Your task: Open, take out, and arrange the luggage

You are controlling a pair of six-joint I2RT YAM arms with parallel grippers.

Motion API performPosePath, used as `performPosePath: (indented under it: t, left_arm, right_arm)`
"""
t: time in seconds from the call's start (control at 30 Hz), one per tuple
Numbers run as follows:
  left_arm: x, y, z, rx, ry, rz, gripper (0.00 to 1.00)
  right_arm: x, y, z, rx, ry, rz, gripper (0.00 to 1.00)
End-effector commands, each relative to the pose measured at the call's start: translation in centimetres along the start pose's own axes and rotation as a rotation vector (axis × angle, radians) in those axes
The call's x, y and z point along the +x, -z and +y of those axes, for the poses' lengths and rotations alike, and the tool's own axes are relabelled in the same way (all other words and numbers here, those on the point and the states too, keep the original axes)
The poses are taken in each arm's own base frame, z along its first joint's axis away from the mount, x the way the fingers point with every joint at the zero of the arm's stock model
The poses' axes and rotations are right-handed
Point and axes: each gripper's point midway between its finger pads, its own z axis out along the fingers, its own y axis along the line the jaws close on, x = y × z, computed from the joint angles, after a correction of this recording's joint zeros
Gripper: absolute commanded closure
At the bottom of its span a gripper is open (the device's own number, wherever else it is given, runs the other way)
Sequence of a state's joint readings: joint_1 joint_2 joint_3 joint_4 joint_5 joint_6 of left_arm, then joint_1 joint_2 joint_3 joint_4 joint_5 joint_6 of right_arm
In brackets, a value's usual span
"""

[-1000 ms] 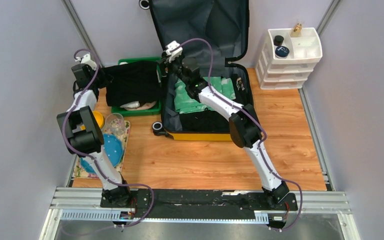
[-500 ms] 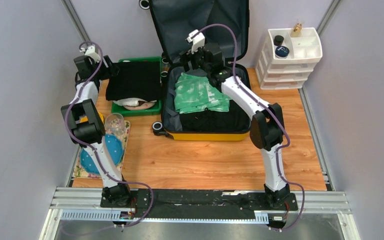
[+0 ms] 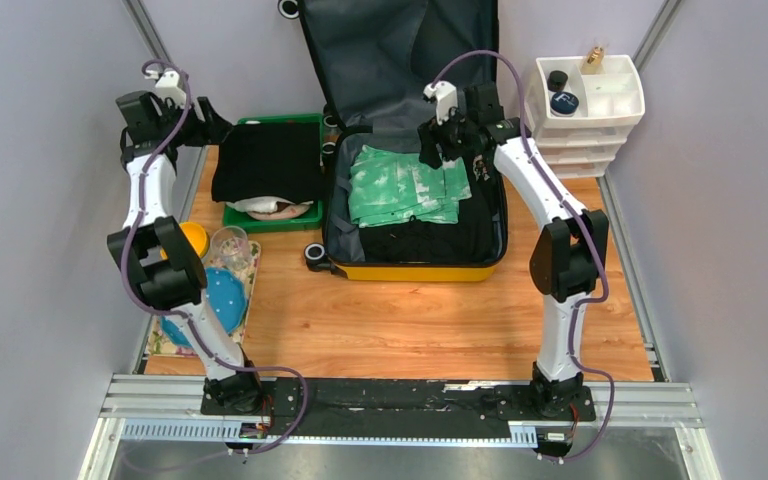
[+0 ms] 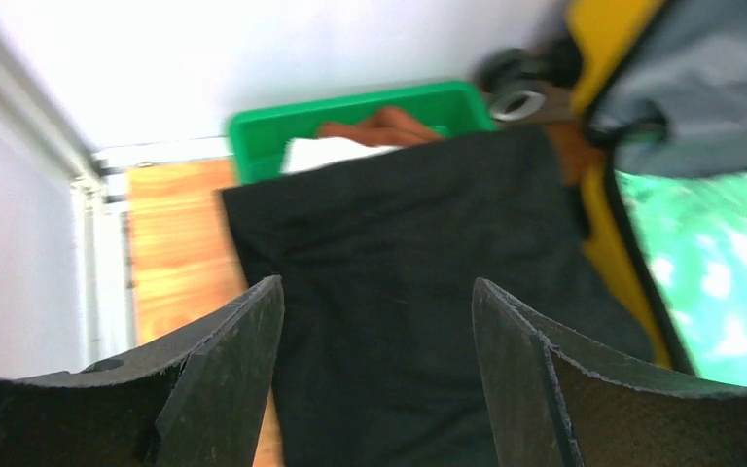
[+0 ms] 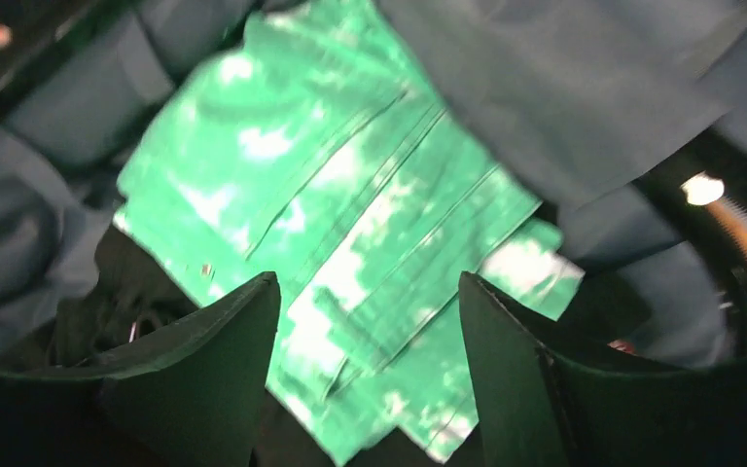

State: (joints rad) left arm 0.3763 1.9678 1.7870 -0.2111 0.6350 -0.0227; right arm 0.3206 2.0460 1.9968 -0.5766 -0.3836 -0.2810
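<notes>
Near-left, floral mat [image 3: 245, 290] is carrying a blue plate [image 3: 222, 300] and a glass [image 3: 230, 245], not in play. The luggage [image 3: 410, 272] is sitting mid-table, open, yellow shell lying flat on the wood and lid [image 3: 390, 50] leaning up against the back wall. Inside, dark clothing [image 3: 420, 240] is filling the near half and a folded green garment [image 5: 350, 195] is lying on top toward the far half. The right gripper [image 5: 370, 282] is hovering over that green garment, jaws spread wide, gripping nothing, not touching cloth as far as I can tell. Left of the case, a black garment [image 3: 265, 160] is draping over the green tray [image 3: 260, 222], covering most of it and overhanging its left rim. The left gripper [image 4: 374, 292] is hanging above and just left of that black garment, also wide and empty. White drawer unit [image 3: 580, 120] is standing far right, untouched by either arm. Reading this as the take-out step: case is open, one piece is looking unloaded onto the tray, and the green one is looking like the next pick. Next move is calling for the right arm dropping straight onto a folded edge, pinching through enough layers that the fold comes up whole, then lifting clear of the case wall before going sideways. Left arm should be staying out of that path.
</notes>
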Motion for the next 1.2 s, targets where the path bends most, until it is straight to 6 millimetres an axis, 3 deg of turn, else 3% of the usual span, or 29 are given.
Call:
performPosePath:
  t: [0.0,0.03,0.1,0.27,0.37,0.57,0.6,0.67,0.77,0.83,0.97,1.03,1.17]
  left_arm:
    - [-1.3,3.4,-9.8,0.27,-0.124,-0.031,0.21]
    - [0.6,3.5,-10.7,0.288,-0.114,-0.001,0.22]
    - [1.1,4.0,-13.1,0.33,-0.146,-0.002,0.21]
    - [4.1,5.0,-15.8,0.422,-0.052,0.041,0.21]
    - [4.6,5.3,-16.3,0.434,-0.023,0.049,0.22]
    - [5.6,5.7,-16.3,0.421,-0.012,0.066,0.22]
    - [5.7,5.8,-16.3,0.42,-0.013,0.065,0.22]
    - [5.8,5.8,-16.4,0.42,-0.014,0.069,0.22]
    - [5.9,5.7,-16.3,0.423,-0.012,0.069,0.21]
    - [6.0,5.7,-16.3,0.423,-0.01,0.07,0.22]
    - [5.9,5.5,-16.3,0.427,-0.01,0.065,0.22]
    - [5.9,5.4,-16.3,0.432,-0.009,0.064,0.22]
    - [5.7,5.3,-16.4,0.444,-0.01,0.054,0.22]
  right_arm:
    - [4.0,0.6,4.7,-0.172,0.093,0.168,0.34]
    - [4.3,0.2,5.0,-0.175,0.108,0.174,0.35]
    - [4.7,-1.5,6.1,-0.166,0.181,0.179,0.37]
    - [4.2,-5.8,9.4,-0.132,0.408,0.121,0.4]
    - [5.2,-8.1,11.2,-0.15,0.509,0.127,0.4]
    - [9.4,-11.4,13.2,-0.206,0.597,0.206,0.23]
    - [10.4,-12.0,13.5,-0.217,0.603,0.226,0.15]
    - [12.2,-12.6,13.3,-0.227,0.617,0.27,0.09]
    - [13.7,-13.0,12.9,-0.222,0.635,0.315,0.09]
    - [14.4,-13.1,12.6,-0.216,0.637,0.334,0.14]
    - [14.3,-13.2,11.6,-0.191,0.595,0.341,0.48]
    - [13.0,-12.8,11.2,-0.173,0.563,0.324,0.55]
    - [10.0,-11.2,11.0,-0.171,0.527,0.254,0.77]
